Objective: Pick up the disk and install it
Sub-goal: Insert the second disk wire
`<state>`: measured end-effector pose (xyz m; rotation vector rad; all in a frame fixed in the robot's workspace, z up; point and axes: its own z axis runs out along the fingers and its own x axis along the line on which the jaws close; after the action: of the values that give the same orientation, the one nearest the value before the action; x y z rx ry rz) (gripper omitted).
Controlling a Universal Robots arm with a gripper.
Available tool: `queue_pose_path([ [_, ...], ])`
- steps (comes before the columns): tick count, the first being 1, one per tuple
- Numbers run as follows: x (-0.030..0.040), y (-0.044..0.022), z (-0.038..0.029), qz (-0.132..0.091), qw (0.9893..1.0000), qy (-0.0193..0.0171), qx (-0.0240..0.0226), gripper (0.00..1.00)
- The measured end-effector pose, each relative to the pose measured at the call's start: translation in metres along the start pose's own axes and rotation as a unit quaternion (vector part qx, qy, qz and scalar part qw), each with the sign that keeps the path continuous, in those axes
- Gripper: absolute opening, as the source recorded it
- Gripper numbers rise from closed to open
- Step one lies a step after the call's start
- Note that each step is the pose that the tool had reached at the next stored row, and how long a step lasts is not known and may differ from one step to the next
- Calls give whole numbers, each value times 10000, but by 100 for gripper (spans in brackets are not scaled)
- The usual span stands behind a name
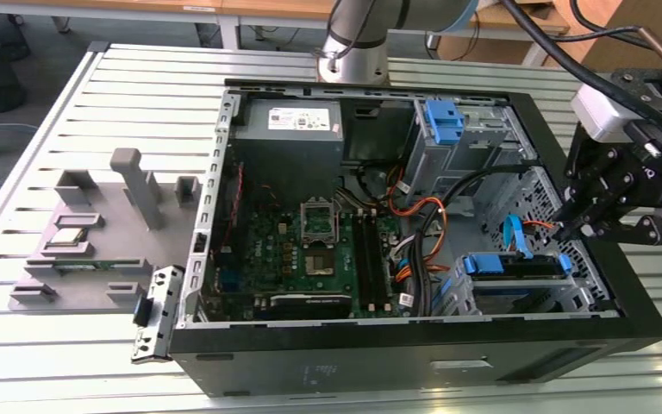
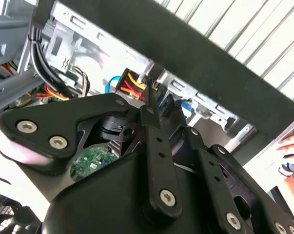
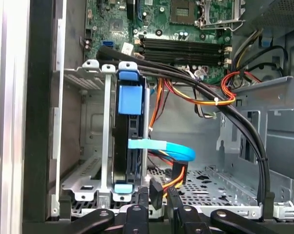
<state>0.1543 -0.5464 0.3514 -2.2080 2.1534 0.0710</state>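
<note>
The slatted bench (image 1: 55,129) carries an open computer case (image 1: 423,362) filling the middle of the exterior view. At the right edge of that view, the arm (image 1: 653,103) bends down over the case's rim, its tool (image 1: 572,228) pointing into the lower right corner. The disk (image 1: 517,264) sits there in its cage, blue handle up. In the first wrist view, the tool's fingers (image 3: 143,202) stand nearly together around a cable plug (image 3: 156,191), beside the disk (image 3: 129,141).

the open computer case (image 1: 417,345) lies on a slatted metal table (image 1: 147,78). inside the case, the disk (image 1: 517,266) sits in the drive cage near the motherboard (image 1: 308,250), and the gripper (image 1: 575,229) hangs just beside the disk, over the case's edge at the exterior view's right.
</note>
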Motion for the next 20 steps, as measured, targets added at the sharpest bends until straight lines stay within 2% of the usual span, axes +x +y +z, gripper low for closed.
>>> queue_pose_path([
  [4, -4, -10, 51, 2, 10000, 1, -7, 29],
  [11, -3, -8, 80, 0, 10000, 0, -9, 29],
  [20, -1, 31, 110, 1, 10000, 1, -9, 29],
])
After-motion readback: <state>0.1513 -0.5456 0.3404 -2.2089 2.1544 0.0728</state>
